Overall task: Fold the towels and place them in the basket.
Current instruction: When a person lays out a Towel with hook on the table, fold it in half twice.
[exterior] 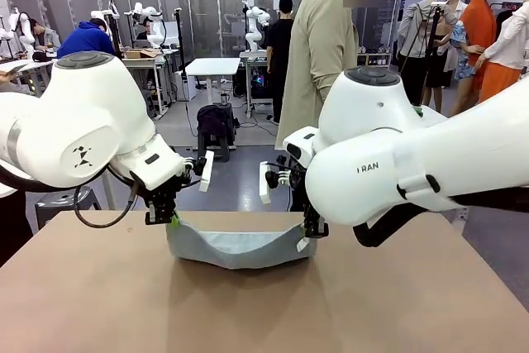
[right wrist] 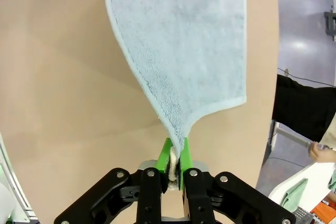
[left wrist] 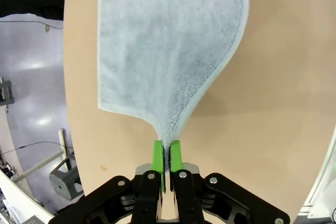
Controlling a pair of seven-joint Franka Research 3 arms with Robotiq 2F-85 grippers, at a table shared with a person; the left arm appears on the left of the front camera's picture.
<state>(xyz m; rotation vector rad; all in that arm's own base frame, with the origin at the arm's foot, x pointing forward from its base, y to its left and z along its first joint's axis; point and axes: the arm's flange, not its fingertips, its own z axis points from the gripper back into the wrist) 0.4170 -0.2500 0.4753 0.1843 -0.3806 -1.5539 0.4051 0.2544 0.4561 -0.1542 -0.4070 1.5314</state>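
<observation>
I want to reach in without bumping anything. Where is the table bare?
The table is bare across its near side in front of the towel, and outside the left gripper and right gripper. Crowded: the far middle, where both pinch the towel's corners.

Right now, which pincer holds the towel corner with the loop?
The right pincer: a white loop shows in its grip, while the left pincer pinches plain towel edge.
</observation>
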